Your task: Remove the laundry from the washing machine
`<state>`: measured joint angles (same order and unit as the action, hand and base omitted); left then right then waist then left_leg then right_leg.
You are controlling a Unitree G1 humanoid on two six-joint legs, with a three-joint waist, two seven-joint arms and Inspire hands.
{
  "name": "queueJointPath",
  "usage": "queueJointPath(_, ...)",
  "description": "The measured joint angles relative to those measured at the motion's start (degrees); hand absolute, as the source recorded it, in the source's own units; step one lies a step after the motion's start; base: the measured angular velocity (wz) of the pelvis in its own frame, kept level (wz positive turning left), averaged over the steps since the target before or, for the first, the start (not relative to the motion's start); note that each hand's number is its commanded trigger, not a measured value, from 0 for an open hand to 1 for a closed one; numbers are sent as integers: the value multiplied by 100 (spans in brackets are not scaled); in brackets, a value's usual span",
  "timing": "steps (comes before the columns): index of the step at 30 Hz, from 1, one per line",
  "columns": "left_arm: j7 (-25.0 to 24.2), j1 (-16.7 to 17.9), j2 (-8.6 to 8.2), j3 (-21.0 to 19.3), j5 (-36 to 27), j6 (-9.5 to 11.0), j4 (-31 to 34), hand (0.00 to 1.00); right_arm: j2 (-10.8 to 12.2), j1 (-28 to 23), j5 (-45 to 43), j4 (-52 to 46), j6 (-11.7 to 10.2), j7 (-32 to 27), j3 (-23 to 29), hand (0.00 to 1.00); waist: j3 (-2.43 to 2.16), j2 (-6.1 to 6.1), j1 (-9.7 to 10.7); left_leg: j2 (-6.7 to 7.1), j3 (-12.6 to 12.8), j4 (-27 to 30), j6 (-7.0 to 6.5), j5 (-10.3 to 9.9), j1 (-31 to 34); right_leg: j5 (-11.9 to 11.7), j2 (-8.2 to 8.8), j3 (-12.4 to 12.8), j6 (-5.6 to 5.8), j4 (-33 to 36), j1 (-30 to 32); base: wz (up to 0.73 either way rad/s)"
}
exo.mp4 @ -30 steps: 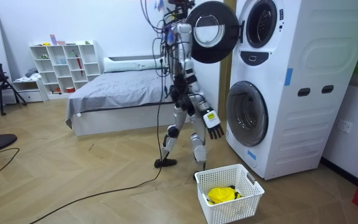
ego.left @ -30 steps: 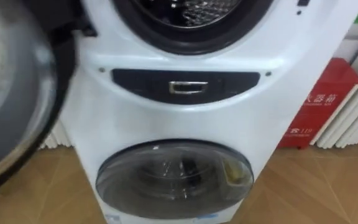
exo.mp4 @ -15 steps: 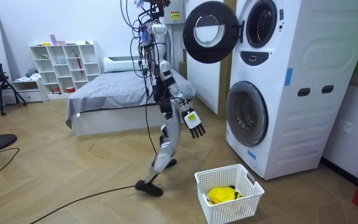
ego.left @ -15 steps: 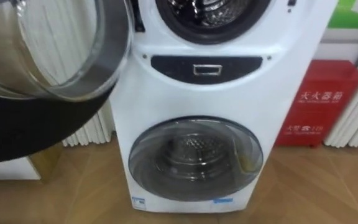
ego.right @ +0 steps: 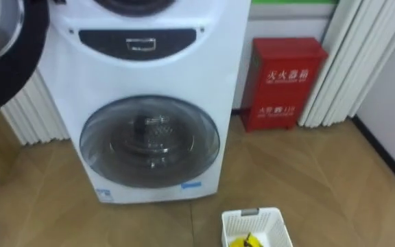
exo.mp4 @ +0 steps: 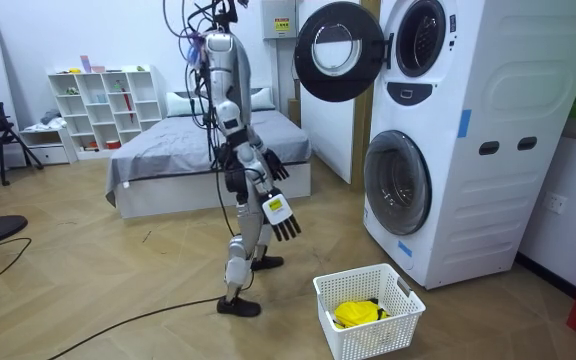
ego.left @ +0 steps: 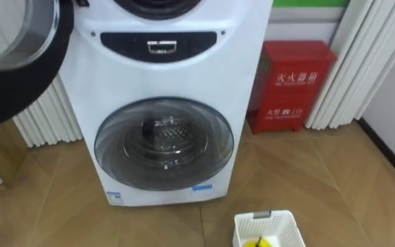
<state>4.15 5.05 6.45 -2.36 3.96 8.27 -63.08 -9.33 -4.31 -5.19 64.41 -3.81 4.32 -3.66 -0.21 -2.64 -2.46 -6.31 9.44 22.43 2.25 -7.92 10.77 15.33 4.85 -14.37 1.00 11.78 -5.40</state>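
We have backed away from the washing machine (ego.left: 163, 68), its upper door (exo.mp4: 333, 50) open. Right robot hand (exo.mp4: 282, 217) and left robot hand (exo.mp4: 273, 168) hang, fingers slack. Yellow cloth (exo.mp4: 356, 313) lies in the white basket (exo.mp4: 388, 335).

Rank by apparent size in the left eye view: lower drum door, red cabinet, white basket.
1. lower drum door
2. red cabinet
3. white basket, though the frame's bottom edge cuts it off.
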Motion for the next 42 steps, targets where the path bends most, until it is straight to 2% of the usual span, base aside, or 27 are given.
queueJointPath(1, -5, 13, -19, -9, -7, 64, -50, 0, 5, -8, -1, 0, -13, -19, 56, 0, -7, 78, -10, 23, 0, 19, -10, -64, -54, 2, 7, -2, 3, -3, -66, 9)
queueJointPath(2, -5, 43, -18, -28, -11, 91, -69, 0, 17, -20, -6, 1, -40, -44, 55, 0, -17, 94, -19, 82, -5, -4, -21, -70, -105, 8, 11, 10, 27, -7, -115, 6)
queueJointPath(3, -5, 46, -18, -49, -31, 96, -76, 0, 20, -21, -15, 2, -48, -45, 55, 0, 1, 85, -10, 114, -5, -30, -36, -79, -145, 6, 30, 10, 40, -10, -152, 10)
queueJointPath(6, 35, 53, 3, -112, -246, 101, -124, 0, 50, -16, -80, 44, -55, -42, 53, 0, 6, 84, 26, 260, -19, -156, -69, -99, -236, 41, 129, 17, 101, -17, -224, 10)
queueJointPath(8, 38, 53, 6, -135, -347, 103, -124, 0, 59, -17, -99, 43, -68, -41, 53, 0, 40, 104, 32, 315, -27, -189, -83, -108, -255, 58, 170, -1, 131, -24, -252, 8)
queueJointPath(10, 39, 55, 9, -155, -467, 104, -130, 0, 56, -29, -109, 40, -119, -51, 57, 0, 104, 115, 40, 359, -23, -187, -99, -152, -272, 79, 227, -34, 166, -13, -286, 3)
queueJointPath(11, 35, 63, 9, -199, -593, 103, -135, 0, 56, -28, -160, 35, -118, -56, 61, 0, 110, 112, 45, 383, -17, -186, -106, -178, -269, 87, 258, -55, 179, -12, -291, 0)
queueJointPath(14, 28, 44, 60, -206, -896, 84, -135, 0, 51, -29, -192, -15, -114, -61, 102, 0, 101, 150, 80, 434, -10, -164, -136, -271, -271, 86, 308, -108, 229, 19, -310, 4)
queueJointPath(16, 35, -43, 155, -216, -1274, 79, -143, 0, 48, -27, -229, -32, -115, -72, 110, 0, 93, 220, 106, 456, -26, -191, -181, -330, -375, 53, 373, -286, 286, 320, -301, 13)
queueJointPath(17, 36, -67, 179, -225, -1365, 80, -142, 0, 45, -36, -233, -30, -115, -73, 110, 0, 87, 234, 95, 468, -23, -205, -197, -352, -429, 52, 395, -278, 287, 408, -309, 9)
queueJointPath(20, 51, -173, 242, -645, -1590, 76, -124, 0, 47, -92, -278, -47, -121, -48, 247, 0, 81, 326, 41, 502, -31, -362, -258, -410, -764, -56, 454, -130, 350, 838, -321, 0)
queueJointPath(21, 82, -206, 316, -761, -1746, 72, -42, 0, 43, -125, -323, -121, -121, -49, 291, 0, 96, 405, 27, 489, -99, -425, -268, -410, -845, -101, 452, -30, 358, 983, -244, -7)
queueJointPath(22, 154, -243, 407, -924, -1919, 71, 55, 0, 42, -130, -352, -191, -149, -42, 309, 0, 74, 446, 23, 451, -308, -499, -275, -414, -873, -3, 315, 255, 373, 779, -143, -19)
queueJointPath(23, 200, -265, 450, -1037, -1991, 72, 94, 0, 40, -131, -370, -206, -173, -40, 310, 0, 75, 471, 11, 443, -434, -530, -271, -412, -883, 28, 187, 411, 338, 525, -68, -35)
queueJointPath(24, 258, -331, 560, -1290, -2137, 72, 111, 0, 39, -54, -442, -289, -194, -41, 315, 0, 87, 494, -20, 435, -519, -570, -244, -398, -905, -164, -14, 592, 252, -39, 114, -8)
queueJointPath(25, 265, -399, 623, -1452, -2252, 41, 99, 0, -25, -157, -568, -349, -232, -42, 377, 0, -2, 554, 69, 429, -613, -622, -212, -395, -921, -442, -48, 440, 51, -103, 53, 0)
queueJointPath(26, 246, -454, 673, -1558, -2252, 38, 114, 0, -54, -188, -647, -359, -233, -31, 446, 0, -10, 563, 42, 464, -605, -684, -193, -382, -969, -457, -54, 404, 45, -161, 6, 19)
queueJointPath(27, 201, -580, 802, -1788, -2255, 38, 118, 0, -109, -188, -797, -355, -232, 23, 642, 0, -1, 580, 34, 480, -596, -814, -168, -347, -1058, -456, -85, 345, 37, -209, -78, 0)
queueJointPath(28, 177, -699, 1001, -1870, -2407, 39, 119, 0, -183, -196, -856, -352, -234, 58, 801, 0, 7, 572, 43, 496, -593, -955, -167, -278, -1138, -457, -78, 329, 36, -203, -93, 3)
queueJointPath(29, 175, -752, 1102, -1896, -2514, 36, 137, 0, -214, -208, -860, -352, -235, 67, 876, 0, -8, 599, 44, 499, -594, -1013, -165, -266, -1175, -457, -82, 325, 36, -215, -110, 0)
queueJointPath(32, 182, -970, 1729, -2009, -3195, 16, 429, 0, -338, -367, -884, -535, -227, 81, 1089, 0, -3, 573, -7, 508, -596, -1075, -161, -258, -1242, -456, -86, 321, 37, -235, -153, 0)
queueJointPath(34, 192, -981, 1982, -2013, -3363, -79, 845, 0, -339, -495, -926, -818, -216, 88, 1168, 0, 16, 558, -11, 519, -602, -1087, -162, -258, -1226, -456, -79, 316, 37, -240, -141, 2)
queueJointPath(37, 199, -1250, 2304, -2027, -3371, -135, 1150, 0, -346, -584, -1150, -1005, -182, 157, 1179, 0, 34, 610, -81, 522, -621, -1096, -167, -263, -1230, -456, -78, 289, 37, -238, -149, 2)
queueJointPath(39, 231, -1443, 2417, -2050, -3361, -212, 1417, 0, -345, -628, -1316, -1112, -146, 201, 1188, 0, 28, 653, -89, 527, -670, -1075, -169, -265, -1167, -456, -78, 255, 37, -237, -139, 13)
queueJointPath(40, 269, -1534, 2472, -2077, -3364, -216, 1608, 0, -344, -645, -1325, -1177, -135, 206, 1190, 0, 9, 666, -100, 532, -688, -1073, -170, -265, -1133, -456, -78, 255, 37, -239, -131, 10)
queueJointPath(41, 282, -1549, 2492, -2099, -3365, -218, 1726, 0, -345, -652, -1315, -1205, -133, 206, 1191, 0, 8, 711, -102, 532, -688, -1073, -170, -265, -1134, -456, -78, 257, 37, -240, -131, 0)
queueJointPath(42, 324, -1534, 2592, -2038, -3192, -308, 1830, 0, -345, -672, -1310, -1292, -132, 200, 1190, 0, 2, 771, -113, 536, -686, -1076, -170, -265, -1140, -456, -75, 262, 38, -238, -132, 0)
